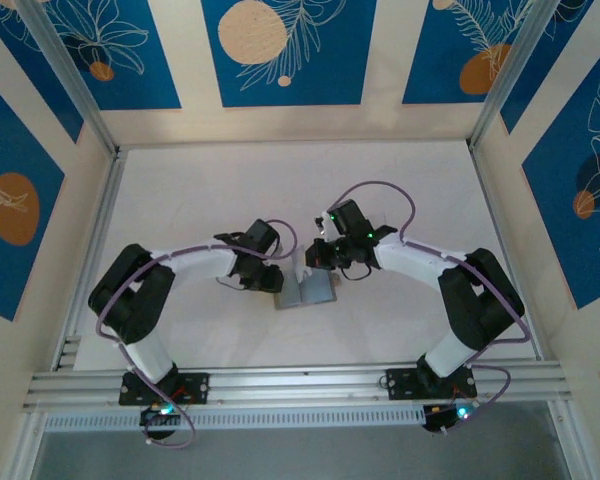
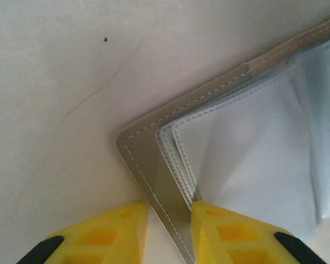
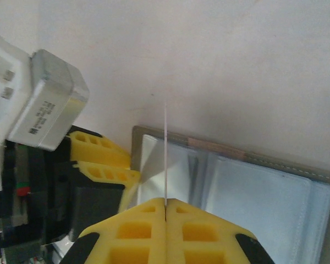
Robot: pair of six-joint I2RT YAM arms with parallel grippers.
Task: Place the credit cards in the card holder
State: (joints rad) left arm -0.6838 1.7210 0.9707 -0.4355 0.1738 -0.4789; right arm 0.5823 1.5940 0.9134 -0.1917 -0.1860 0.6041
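The grey card holder (image 1: pixel 308 291) lies open mid-table, showing its pale bluish pockets (image 3: pixel 253 192). My left gripper (image 2: pixel 169 207) has its yellow fingers (image 3: pixel 102 159) on either side of the holder's stitched grey edge (image 2: pixel 154 159) near its corner, part open, with one pad against the inner pocket. My right gripper (image 3: pixel 165 202) is shut on a pale credit card (image 3: pixel 165 154). The card is seen edge-on as a thin white line, standing upright above the holder's left pocket. From above, the right gripper (image 1: pixel 322 258) hangs just beyond the holder and the left gripper (image 1: pixel 270 280) sits at its left side.
The white table (image 1: pixel 400 190) is walled by blue patterned panels. An aluminium rail (image 1: pixel 300 385) runs along the near edge at the arm bases. The left wrist's grey camera block (image 3: pixel 47 102) sits close to the right gripper's left side.
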